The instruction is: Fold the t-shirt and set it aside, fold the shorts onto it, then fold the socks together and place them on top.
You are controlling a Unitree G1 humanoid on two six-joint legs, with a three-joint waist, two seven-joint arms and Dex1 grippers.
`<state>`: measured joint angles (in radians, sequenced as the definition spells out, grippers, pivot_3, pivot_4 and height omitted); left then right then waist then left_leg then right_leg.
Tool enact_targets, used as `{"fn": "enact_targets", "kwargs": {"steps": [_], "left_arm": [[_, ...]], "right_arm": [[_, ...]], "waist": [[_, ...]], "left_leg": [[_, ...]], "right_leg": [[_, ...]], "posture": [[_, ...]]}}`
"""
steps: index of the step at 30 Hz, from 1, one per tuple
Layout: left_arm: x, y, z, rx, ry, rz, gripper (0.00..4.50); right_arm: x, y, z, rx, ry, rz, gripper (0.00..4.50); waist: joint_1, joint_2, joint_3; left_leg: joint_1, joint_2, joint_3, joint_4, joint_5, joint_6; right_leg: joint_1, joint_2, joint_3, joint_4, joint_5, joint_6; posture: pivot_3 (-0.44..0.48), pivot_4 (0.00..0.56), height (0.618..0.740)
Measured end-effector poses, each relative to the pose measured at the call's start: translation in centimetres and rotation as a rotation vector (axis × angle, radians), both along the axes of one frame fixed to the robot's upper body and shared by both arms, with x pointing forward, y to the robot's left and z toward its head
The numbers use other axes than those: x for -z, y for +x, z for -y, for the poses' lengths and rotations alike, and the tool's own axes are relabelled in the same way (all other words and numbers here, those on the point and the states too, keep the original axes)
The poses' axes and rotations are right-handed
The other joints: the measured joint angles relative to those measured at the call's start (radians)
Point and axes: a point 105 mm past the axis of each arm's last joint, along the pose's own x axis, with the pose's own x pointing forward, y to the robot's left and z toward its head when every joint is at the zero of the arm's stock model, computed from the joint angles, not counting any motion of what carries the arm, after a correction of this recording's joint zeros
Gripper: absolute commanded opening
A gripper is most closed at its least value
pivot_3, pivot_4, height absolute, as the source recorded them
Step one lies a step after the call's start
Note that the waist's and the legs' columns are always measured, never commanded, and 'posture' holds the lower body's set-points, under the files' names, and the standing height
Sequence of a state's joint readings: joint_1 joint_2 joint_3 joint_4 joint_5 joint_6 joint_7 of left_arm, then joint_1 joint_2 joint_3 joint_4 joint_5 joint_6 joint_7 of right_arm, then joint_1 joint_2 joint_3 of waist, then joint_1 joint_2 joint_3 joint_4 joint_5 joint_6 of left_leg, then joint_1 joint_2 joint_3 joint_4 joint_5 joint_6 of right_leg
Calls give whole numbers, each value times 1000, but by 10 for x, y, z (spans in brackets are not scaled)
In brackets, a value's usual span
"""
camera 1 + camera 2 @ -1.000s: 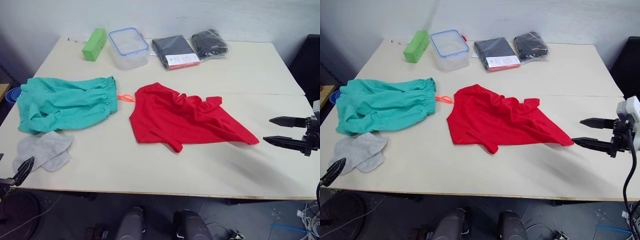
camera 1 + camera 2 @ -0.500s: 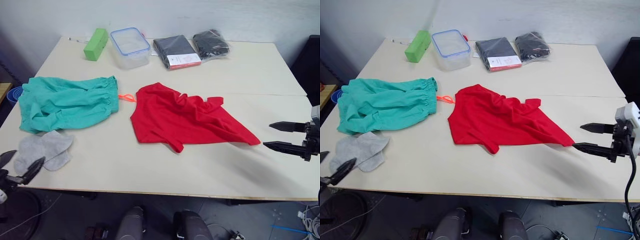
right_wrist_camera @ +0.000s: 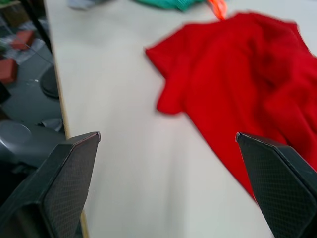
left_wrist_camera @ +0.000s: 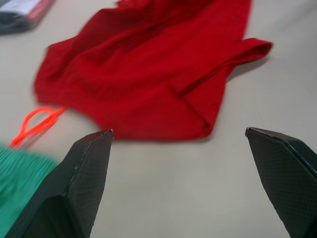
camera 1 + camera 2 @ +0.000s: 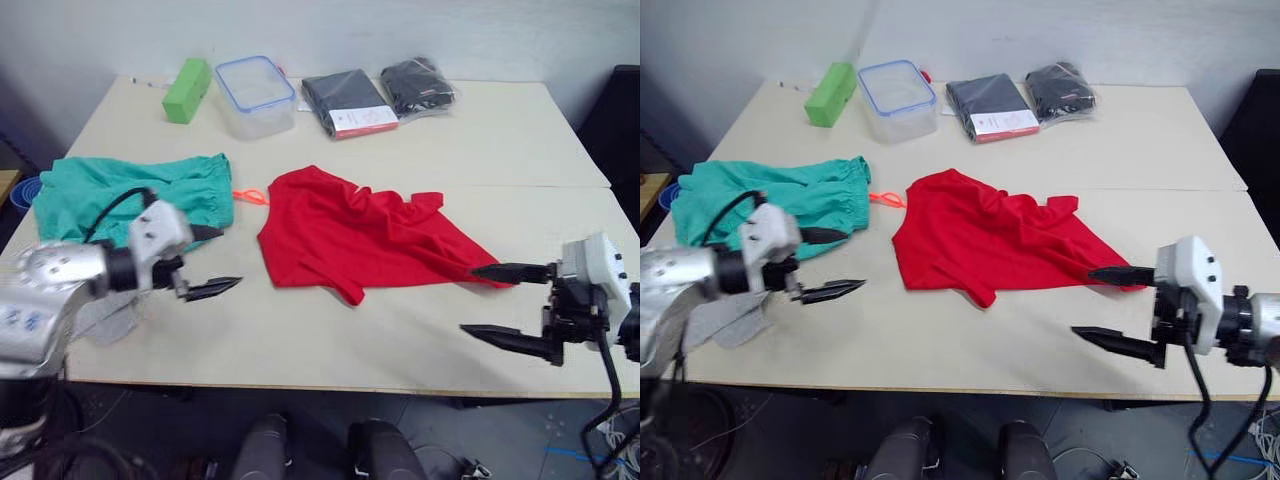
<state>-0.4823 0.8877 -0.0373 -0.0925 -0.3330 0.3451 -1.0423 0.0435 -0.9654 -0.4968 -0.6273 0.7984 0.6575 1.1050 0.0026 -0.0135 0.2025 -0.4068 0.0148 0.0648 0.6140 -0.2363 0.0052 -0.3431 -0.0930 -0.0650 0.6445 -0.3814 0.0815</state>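
Both grippers have swung inward, left gripper (image 5: pixel 207 262) and right gripper (image 5: pixel 494 302) gaping empty beside the crumpled bright red cloth t-shirt (image 5: pixel 365 235); pinching one layer risks bunching.

You see red t-shirt (image 5: pixel 365 240) crumpled mid-tabletop, unfolded. Teal shorts (image 5: pixel 120 190) lie flat at left, orange drawstring (image 5: pixel 251 196) trailing toward shirt. Grey socks (image 5: pixel 725 318) near front-left edge.
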Motion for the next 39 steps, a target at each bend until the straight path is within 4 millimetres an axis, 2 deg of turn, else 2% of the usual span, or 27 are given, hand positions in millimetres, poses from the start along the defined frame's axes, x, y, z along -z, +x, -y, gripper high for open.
{"fn": "enact_targets", "kwargs": {"steps": [5,8,12,15,18,27,31,34,39], "left_arm": [[6,42,23,129,105,59,4500],[8,57,39,232,159,76,4500],[22,63,54,344,221,58,4500],[24,65,65,399,216,50,3934],[26,69,69,413,239,55,3020],[41,72,74,429,292,61,3020],[41,75,77,430,320,104,3020],[39,80,81,418,343,163,2456],[43,84,83,409,395,223,834]], "right_arm": [[-3,-4,-27,-4,89,34,4472],[10,2,-41,43,116,29,4472],[19,13,-41,146,117,44,4472],[20,17,-39,184,114,60,4500],[21,18,-39,206,133,50,4500],[20,16,-36,235,168,27,4500],[19,17,-32,256,166,34,4500],[20,16,-32,259,165,29,4500],[20,14,-33,254,165,26,4500]], "waist": [[1,-5,2],[1,-7,1],[-2,-7,2],[-1,-7,2],[-2,-8,2],[-2,-8,2],[-2,-8,2],[-2,-9,2],[-3,-9,3]], "left_leg": [[0,0,0,2,2,1],[0,-1,0,3,2,2],[-2,0,1,6,2,2],[-4,0,0,8,2,2],[-4,0,0,10,1,3],[-5,0,-1,15,-3,10],[-6,0,-1,16,-3,10],[-6,0,-1,16,-3,10],[-6,0,-1,16,-3,10]], "right_leg": [[0,0,0,2,1,1],[0,0,0,2,1,2],[-2,0,0,2,1,2],[-2,0,0,3,1,2],[-1,0,0,4,1,2],[-2,-1,0,9,1,3],[-3,-1,-1,9,1,3],[-3,-1,-1,9,1,3],[-3,-1,-1,10,1,3]], "posture": [[0,150,740],[0,150,740],[0,150,740],[0,150,740],[0,150,740],[0,150,740],[0,150,740],[0,150,740],[0,150,740]]}}
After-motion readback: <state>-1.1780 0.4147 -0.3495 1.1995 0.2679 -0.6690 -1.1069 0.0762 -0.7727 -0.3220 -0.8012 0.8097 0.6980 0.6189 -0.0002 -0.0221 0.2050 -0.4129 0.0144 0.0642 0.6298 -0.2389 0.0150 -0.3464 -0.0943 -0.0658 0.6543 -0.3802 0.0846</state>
